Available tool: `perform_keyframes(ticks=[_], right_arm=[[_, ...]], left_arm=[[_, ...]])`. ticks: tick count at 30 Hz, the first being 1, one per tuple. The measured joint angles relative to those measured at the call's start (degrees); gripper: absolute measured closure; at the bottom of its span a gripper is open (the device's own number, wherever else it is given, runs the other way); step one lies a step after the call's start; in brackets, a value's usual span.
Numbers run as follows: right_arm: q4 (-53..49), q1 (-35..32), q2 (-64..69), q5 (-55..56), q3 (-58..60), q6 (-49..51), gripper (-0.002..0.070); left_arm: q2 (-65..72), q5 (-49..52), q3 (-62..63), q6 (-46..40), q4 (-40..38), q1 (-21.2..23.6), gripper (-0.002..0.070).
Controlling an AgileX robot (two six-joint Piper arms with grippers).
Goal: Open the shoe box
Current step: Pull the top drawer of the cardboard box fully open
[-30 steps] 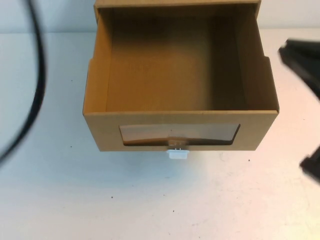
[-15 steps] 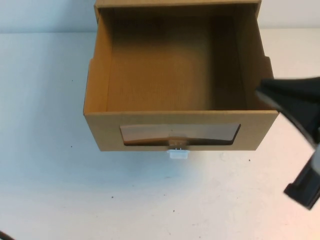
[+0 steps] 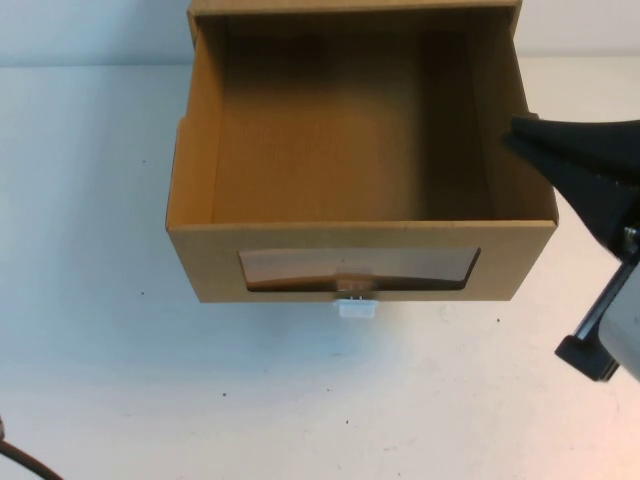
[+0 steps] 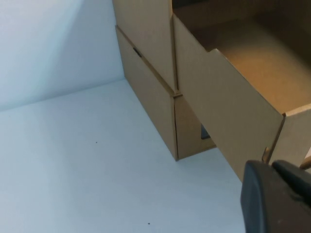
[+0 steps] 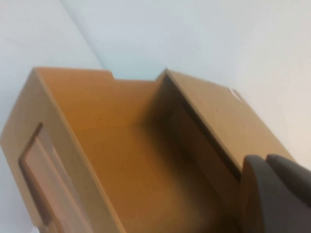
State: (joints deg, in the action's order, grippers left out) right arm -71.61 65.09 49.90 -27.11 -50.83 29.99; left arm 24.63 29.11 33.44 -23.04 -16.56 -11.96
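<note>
The brown cardboard shoe box [image 3: 355, 8] stands at the back of the table, its drawer [image 3: 205, 255] pulled out toward me with nothing inside. The drawer front has a clear window [image 3: 358, 268] and a small white pull tab [image 3: 357, 308]. My right gripper [image 3: 520, 140] is shut and holds nothing. Its black tip hovers at the drawer's right wall, and the right wrist view shows it [image 5: 265, 167] above the drawer's inside [image 5: 121, 145]. My left gripper [image 4: 269, 167] is shut and holds nothing, out in front of the drawer and to its left. It does not show in the high view.
The box sits on a white table [image 3: 100, 380] with bare surface to its left, right and front. A dark cable [image 3: 20, 462] crosses the near left corner. A pale wall [image 4: 43, 43] stands behind the box.
My right gripper has swung in from the right edge until its tip is at the drawer's right wall. The dark cable on the left has dropped to the near left corner. The drawer has not moved.
</note>
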Motion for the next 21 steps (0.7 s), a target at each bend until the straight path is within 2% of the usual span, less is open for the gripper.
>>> perform_keyframes(ticks=[21], right_arm=[[-0.59,0.0,0.0,3.69,0.0,0.09,0.0689]], left_arm=[[-0.96,-0.14,0.0,0.03,1.17,0.0,0.068]])
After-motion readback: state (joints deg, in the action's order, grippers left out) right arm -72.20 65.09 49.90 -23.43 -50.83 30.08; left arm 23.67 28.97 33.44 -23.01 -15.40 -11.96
